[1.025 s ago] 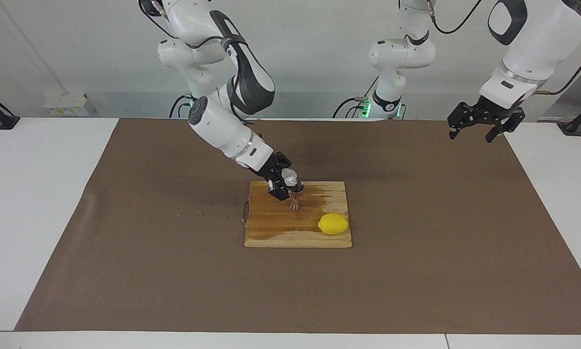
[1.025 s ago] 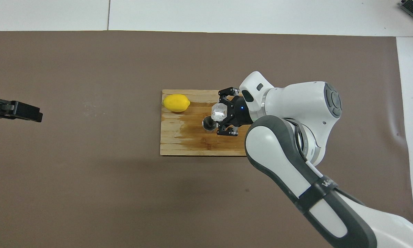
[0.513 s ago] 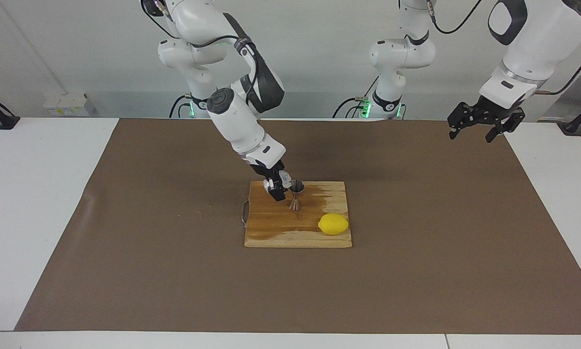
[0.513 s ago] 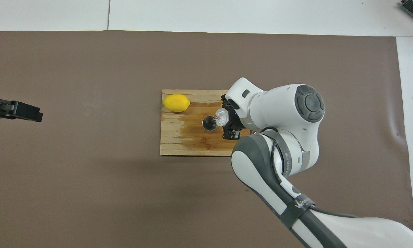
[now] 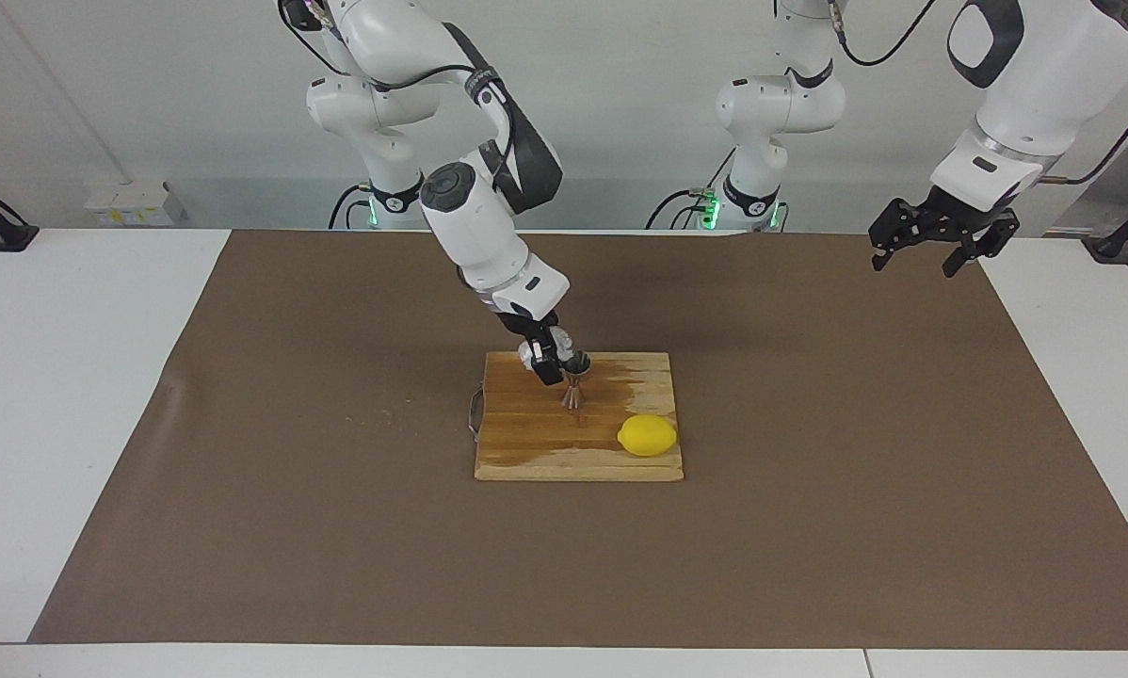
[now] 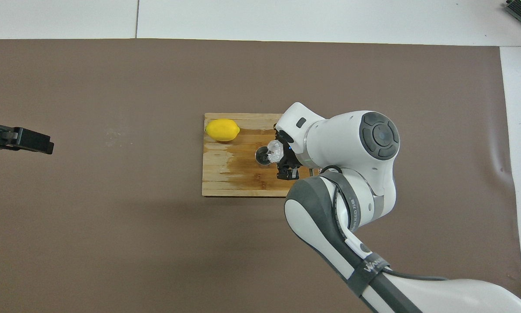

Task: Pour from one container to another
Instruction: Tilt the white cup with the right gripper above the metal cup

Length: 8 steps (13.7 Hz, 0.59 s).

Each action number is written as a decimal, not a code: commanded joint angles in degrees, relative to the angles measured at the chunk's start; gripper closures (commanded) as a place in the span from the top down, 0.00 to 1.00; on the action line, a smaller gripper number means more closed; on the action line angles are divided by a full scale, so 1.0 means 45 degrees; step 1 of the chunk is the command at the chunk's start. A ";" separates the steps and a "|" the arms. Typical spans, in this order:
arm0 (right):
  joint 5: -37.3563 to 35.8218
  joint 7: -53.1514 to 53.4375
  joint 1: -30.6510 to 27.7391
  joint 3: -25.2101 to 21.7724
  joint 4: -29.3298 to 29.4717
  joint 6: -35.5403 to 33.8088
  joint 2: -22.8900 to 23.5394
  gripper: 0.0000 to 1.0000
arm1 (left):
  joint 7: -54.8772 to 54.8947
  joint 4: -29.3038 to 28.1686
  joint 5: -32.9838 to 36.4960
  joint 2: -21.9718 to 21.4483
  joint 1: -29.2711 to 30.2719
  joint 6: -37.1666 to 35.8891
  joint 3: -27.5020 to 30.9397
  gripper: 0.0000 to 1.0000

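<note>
A small clear faceted glass cup (image 5: pixel 535 354) (image 6: pixel 275 150) is tipped over the mouth of the silvery hourglass jigger (image 5: pixel 573 386) (image 6: pixel 262 156), which stands upright on the wooden cutting board (image 5: pixel 578 461) (image 6: pixel 225 182). My right gripper (image 5: pixel 545 360) (image 6: pixel 282 158) is shut on the cup, just above the jigger's rim. The arm's wrist hides part of the cup from overhead. My left gripper (image 5: pixel 931 247) (image 6: pixel 21 140) hangs open and waits in the air over the left arm's end of the table.
A yellow lemon (image 5: pixel 647 435) (image 6: pixel 222 130) lies on a board corner farther from the robots than the jigger. The board has a dark wet patch around the jigger. A brown mat (image 5: pixel 809 527) covers the table under the board.
My right arm has lowered its gripper a little and turned, tilting the glass cup further over the jigger's mouth. The left arm has not moved.
</note>
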 commanded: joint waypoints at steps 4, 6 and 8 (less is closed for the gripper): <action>-0.0201 0.0243 -0.0273 0.0049 -0.0163 -0.0154 -0.0311 0.00 | 0.0050 -0.0328 0.0242 -0.0304 -0.0116 0.0119 0.0094 1.00; 0.0033 0.0223 -0.0254 0.0069 -0.0202 -0.0115 -0.0389 0.00 | 0.0050 -0.0328 0.0242 -0.0304 -0.0116 0.0119 0.0094 1.00; 0.0753 -0.0263 -0.0253 0.0069 -0.0203 -0.0056 -0.0389 0.00 | 0.0050 -0.0328 0.0242 -0.0304 -0.0116 0.0119 0.0094 1.00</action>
